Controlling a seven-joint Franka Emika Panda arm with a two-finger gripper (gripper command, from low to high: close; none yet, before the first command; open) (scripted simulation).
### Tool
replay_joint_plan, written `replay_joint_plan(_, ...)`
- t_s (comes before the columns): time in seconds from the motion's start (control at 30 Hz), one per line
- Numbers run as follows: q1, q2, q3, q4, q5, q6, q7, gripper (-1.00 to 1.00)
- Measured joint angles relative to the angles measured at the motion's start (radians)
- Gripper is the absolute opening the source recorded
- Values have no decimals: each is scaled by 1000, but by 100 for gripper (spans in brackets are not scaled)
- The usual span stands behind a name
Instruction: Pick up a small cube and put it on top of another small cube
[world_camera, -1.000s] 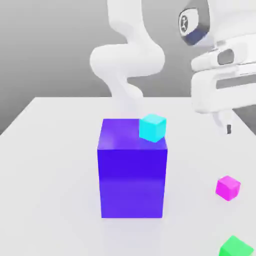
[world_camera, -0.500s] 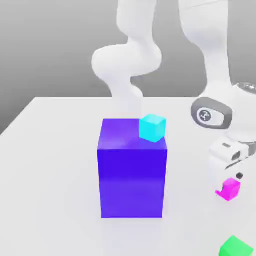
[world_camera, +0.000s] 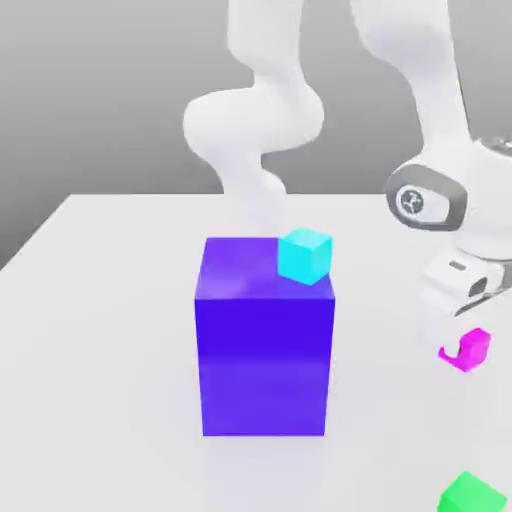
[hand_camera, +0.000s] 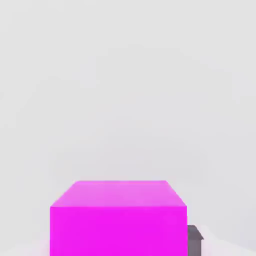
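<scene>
One magenta cube (world_camera: 470, 350) is gripped in the hand (world_camera: 462, 345), off the table (world_camera: 100, 300), likely for carrying. Cyan cube (world_camera: 304, 255), its likely base, sits on the right atop the blue block (world_camera: 262, 350).

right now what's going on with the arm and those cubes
The gripper is shut on the magenta cube at the exterior view's right and has it lifted a little off the table. The cyan cube sits on a back corner of the big blue block, and a green cube lies on the table near the front. Nothing is stacked on another small cube yet.
</scene>
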Motion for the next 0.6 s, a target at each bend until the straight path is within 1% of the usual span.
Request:
replay_joint_plan(0.33,-198,131,-54,358,16,-229,-466,-100)
replay_joint_plan(0.4,-218,177,-66,402,8,-227,-513,-100)
replay_joint_plan(0.47,-213,242,-82,416,-11,-176,-513,-100)
replay_joint_plan(0.5,-208,273,-90,420,-20,-150,-509,100)
replay_joint_plan(0.6,-208,273,-90,420,-20,-150,-509,100)
